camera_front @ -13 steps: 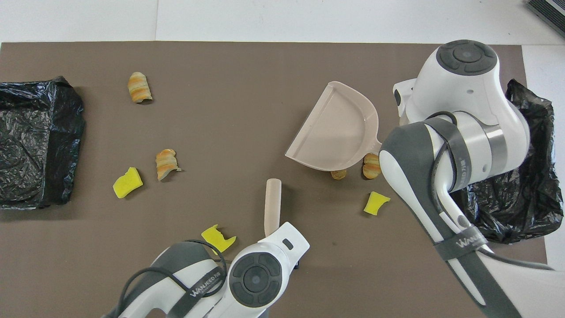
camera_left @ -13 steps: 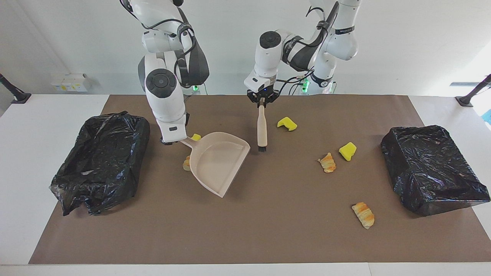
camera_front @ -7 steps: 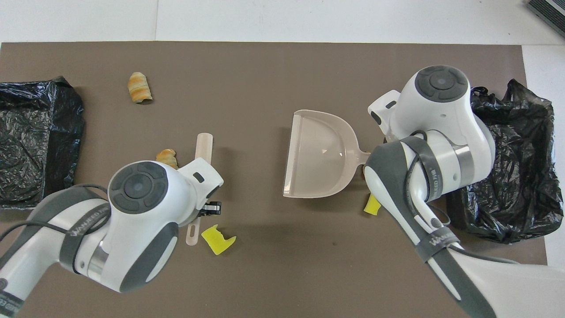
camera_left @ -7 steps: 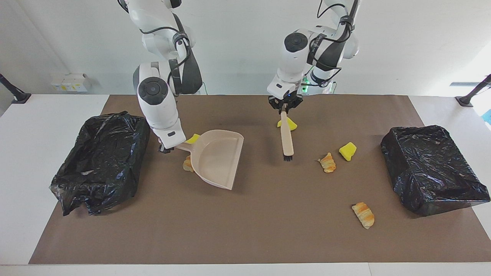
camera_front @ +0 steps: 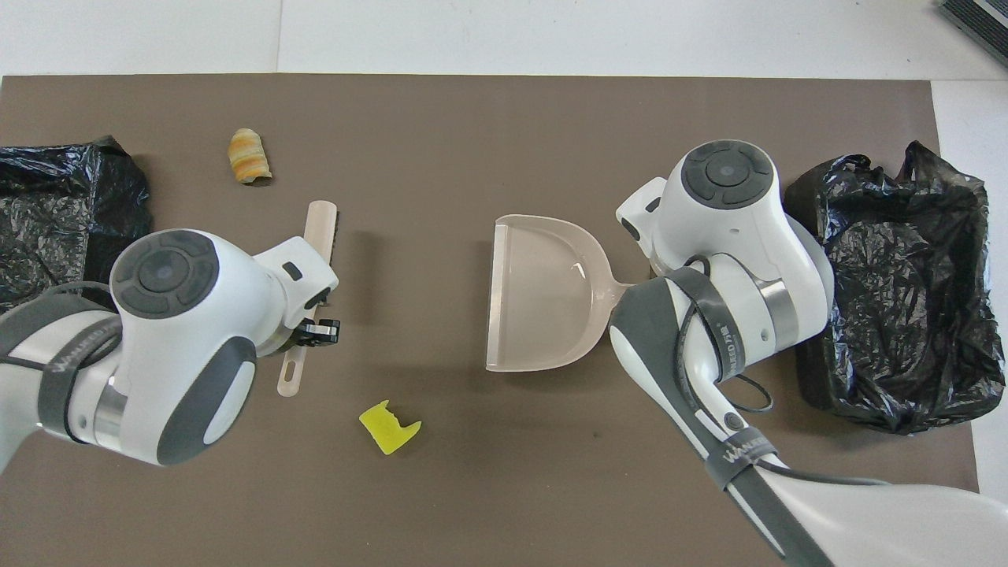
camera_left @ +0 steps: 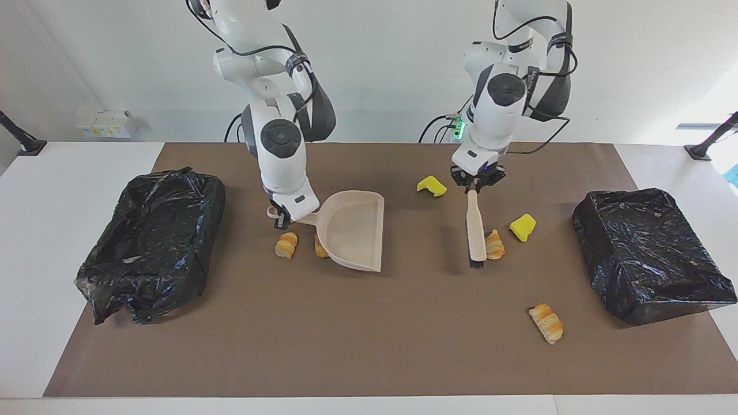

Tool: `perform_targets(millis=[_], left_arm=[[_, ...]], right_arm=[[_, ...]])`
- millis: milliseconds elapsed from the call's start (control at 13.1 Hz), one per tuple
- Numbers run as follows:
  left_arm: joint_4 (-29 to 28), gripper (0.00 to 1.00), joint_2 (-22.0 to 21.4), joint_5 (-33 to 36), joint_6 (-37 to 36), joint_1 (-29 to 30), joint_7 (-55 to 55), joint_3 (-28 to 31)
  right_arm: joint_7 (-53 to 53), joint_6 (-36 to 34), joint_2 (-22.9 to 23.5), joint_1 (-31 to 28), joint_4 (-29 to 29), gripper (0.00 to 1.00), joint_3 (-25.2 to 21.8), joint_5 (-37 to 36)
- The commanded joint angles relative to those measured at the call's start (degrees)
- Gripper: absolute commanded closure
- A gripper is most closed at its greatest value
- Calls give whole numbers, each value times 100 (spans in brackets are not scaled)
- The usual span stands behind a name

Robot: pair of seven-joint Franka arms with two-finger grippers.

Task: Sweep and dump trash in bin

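- The white bench (camera_left: 34,242) carries a brown mat (camera_left: 369,346) over most of its top.
- A black-bagged bin (camera_left: 151,242) sits at the right arm's end, another black-bagged bin (camera_left: 648,253) at the left arm's end.
- Loose on the mat lie three yellow sponge chunks (camera_left: 431,185) (camera_left: 522,227).
- Four striped bread rolls (camera_left: 286,245) (camera_left: 320,246) (camera_left: 494,244) (camera_left: 546,323) lie there too, the last farthest from the robots.

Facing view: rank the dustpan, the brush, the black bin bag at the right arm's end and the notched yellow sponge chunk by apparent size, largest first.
1. Black bin bag, by far the largest.
2. Dustpan.
3. Brush: about as long as the dustpan but much slimmer.
4. Notched yellow sponge chunk, smallest.
Dustpan and brush are held up, so their sizes are approximate.
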Motion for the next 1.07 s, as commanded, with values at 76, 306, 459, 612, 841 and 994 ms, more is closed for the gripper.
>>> perform_targets(millis=[76,306,459,612,841,994], left_arm=[[555,100,596,304,441,711,1768,-85],[1327,100,1280,322,538,889,2149,-77],[1663,100,1721,366,782,985,2167,-77],[1481,100,1731,436,977,1055,2481,-85],[1156,100,1556,410,575,1144,3326,-94],[918,100,1372,384,119,1065,3362,-112]], right_arm=[[369,264,116,191,-96,100,32,-130],[511,404,151,305,-157,100,32,-130],[511,510,160,305,-201,100,32,-139],[546,554,256,384,-201,100,23,-147],[678,607,318,464,-201,100,23,-322],[582,729,336,446,-219,100,32,-402]])
